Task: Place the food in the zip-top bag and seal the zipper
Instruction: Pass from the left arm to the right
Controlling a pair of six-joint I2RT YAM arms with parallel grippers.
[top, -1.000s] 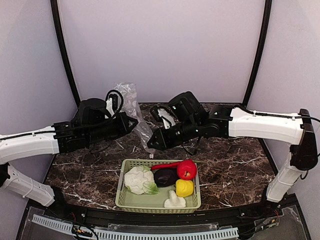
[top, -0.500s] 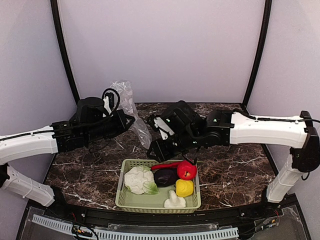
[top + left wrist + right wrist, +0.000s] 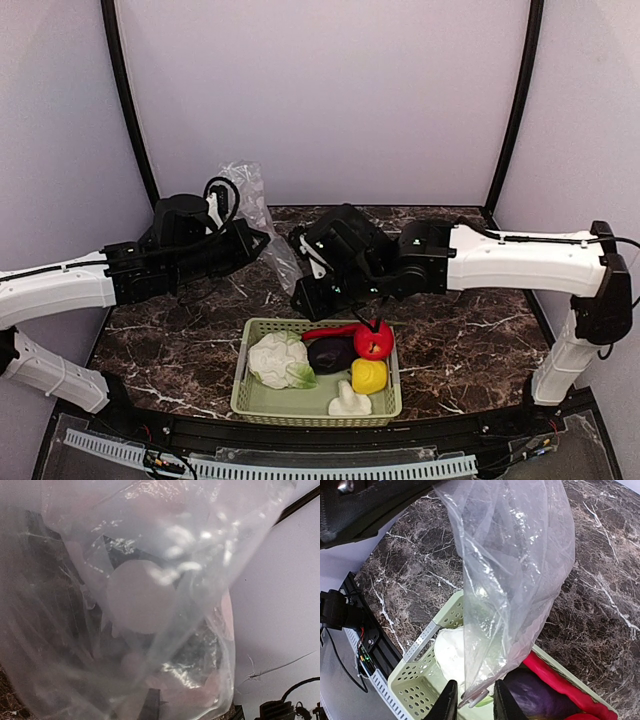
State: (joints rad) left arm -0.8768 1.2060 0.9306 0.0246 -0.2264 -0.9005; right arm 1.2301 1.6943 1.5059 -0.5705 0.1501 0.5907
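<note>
The clear zip-top bag (image 3: 262,212) hangs in the air from my left gripper (image 3: 262,241), which is shut on its upper part. In the left wrist view the bag (image 3: 150,580) covers the lens and hides the fingers. My right gripper (image 3: 300,296) is at the bag's lower end. In the right wrist view the bag (image 3: 515,555) hangs down, and its white slider (image 3: 479,698) lies between my open right gripper's (image 3: 475,702) fingers. The food lies in the green basket (image 3: 250,398): cauliflower (image 3: 280,361), eggplant (image 3: 330,353), red pepper (image 3: 374,340), chili (image 3: 328,331), yellow pepper (image 3: 368,375), mushroom (image 3: 348,404).
The basket (image 3: 415,690) sits at the near middle of the dark marble table (image 3: 460,340), right below the bag's lower corner. Black frame posts (image 3: 128,100) stand at the back left and right. A black rail (image 3: 355,630) runs along the table's near edge.
My right gripper has barely moved, staying at the bag's lower end. The left gripper and bag have barely moved.
</note>
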